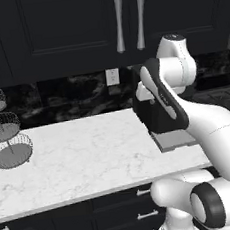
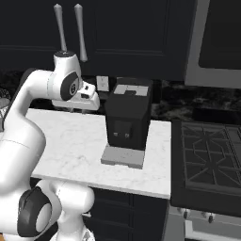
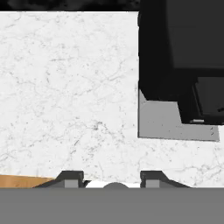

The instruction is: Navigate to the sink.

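Marble counter [image 1: 81, 155]: white, arm raised over it
Coffee machine [image 2: 128, 120]: black, grey base, on counter beside stovetop [image 2: 207, 160]
Gripper [image 3: 112, 178]: fingers spread, grasping nothing, above counter
Wire tiered basket [image 1: 6, 136]: counter's left end
Sink: cannot tell where

A black coffee machine [image 2: 128, 120] stands on the marble counter [image 1: 81, 155] beside the stovetop [image 2: 209, 162].

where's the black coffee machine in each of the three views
left base view: coffee machine right of centre, mostly behind the white arm, its grey base poking out below.
right base view: centre, on the marble counter, left of the stovetop.
hand view: upper right, seen from above.
Shared landmark: the machine's grey base plate.
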Controlling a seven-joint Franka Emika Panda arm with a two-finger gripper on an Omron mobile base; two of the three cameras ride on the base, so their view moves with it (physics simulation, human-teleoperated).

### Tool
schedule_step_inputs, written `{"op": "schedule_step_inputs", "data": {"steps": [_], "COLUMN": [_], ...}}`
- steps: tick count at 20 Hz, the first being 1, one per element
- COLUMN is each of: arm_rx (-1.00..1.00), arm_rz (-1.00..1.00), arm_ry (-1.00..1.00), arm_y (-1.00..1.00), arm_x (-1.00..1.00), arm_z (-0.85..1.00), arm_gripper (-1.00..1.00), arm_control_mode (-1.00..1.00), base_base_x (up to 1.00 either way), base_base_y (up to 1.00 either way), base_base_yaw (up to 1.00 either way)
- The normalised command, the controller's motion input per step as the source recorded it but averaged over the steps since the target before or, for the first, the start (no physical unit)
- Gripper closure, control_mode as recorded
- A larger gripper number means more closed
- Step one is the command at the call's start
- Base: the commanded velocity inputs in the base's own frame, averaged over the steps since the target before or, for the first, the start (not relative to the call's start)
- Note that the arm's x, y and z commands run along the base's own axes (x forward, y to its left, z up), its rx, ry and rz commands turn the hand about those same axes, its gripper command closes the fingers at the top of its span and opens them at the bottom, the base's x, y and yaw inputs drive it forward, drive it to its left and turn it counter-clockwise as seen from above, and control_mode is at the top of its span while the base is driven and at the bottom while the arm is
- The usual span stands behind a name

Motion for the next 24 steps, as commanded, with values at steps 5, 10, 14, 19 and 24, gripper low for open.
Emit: {"op": "schedule_step_inputs", "data": {"steps": [5,10,14,19,24], "arm_rx": [0.0,0.0,0.0,0.0,0.0], "arm_rz": [0.0,0.0,0.0,0.0,0.0], "arm_ry": [0.0,0.0,0.0,0.0,0.0], "arm_y": [0.0,0.0,0.0,0.0,0.0], "arm_x": [0.0,0.0,0.0,0.0,0.0], "arm_z": [0.0,0.0,0.0,0.0,0.0], "arm_gripper": [-1.0,-1.0,-1.0,-1.0,-1.0], "arm_control_mode": [1.0,1.0,1.0,1.0,1.0], "base_base_x": [-0.41,-0.9,-0.45,-0.22,-0.2], "base_base_y": [-0.05,-0.23,-0.01,0.0,0.0], "base_base_yaw": [0.0,-0.09,-0.37,-0.54,-0.59]}}
